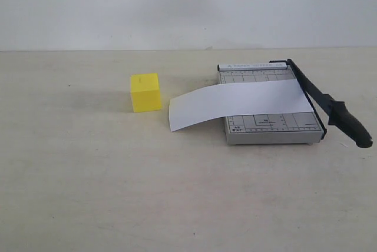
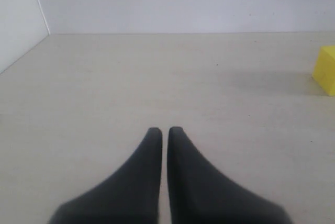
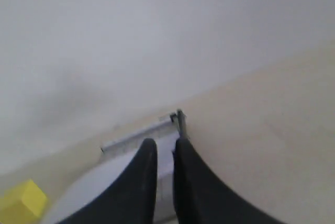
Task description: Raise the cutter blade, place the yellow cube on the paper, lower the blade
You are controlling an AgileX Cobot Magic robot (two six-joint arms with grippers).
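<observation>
cutter blade (image 1: 321, 102) down | yellow cube (image 1: 145, 92) left of paper (image 1: 235, 103), unplaced | left pincer (image 2: 164, 132) closed empty | right pincer (image 3: 163, 148) seemingly slightly parted, empty

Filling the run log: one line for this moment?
stage: not started | cutter blade: down | yellow cube: on table, left of paper | paper: across board | left fingers: shut, empty | right: nothing visibly held

The grey cutter board (image 1: 268, 128) carries printed grid lines and small markings beside the paper (image 1: 238, 105), but they are too small to read.
</observation>
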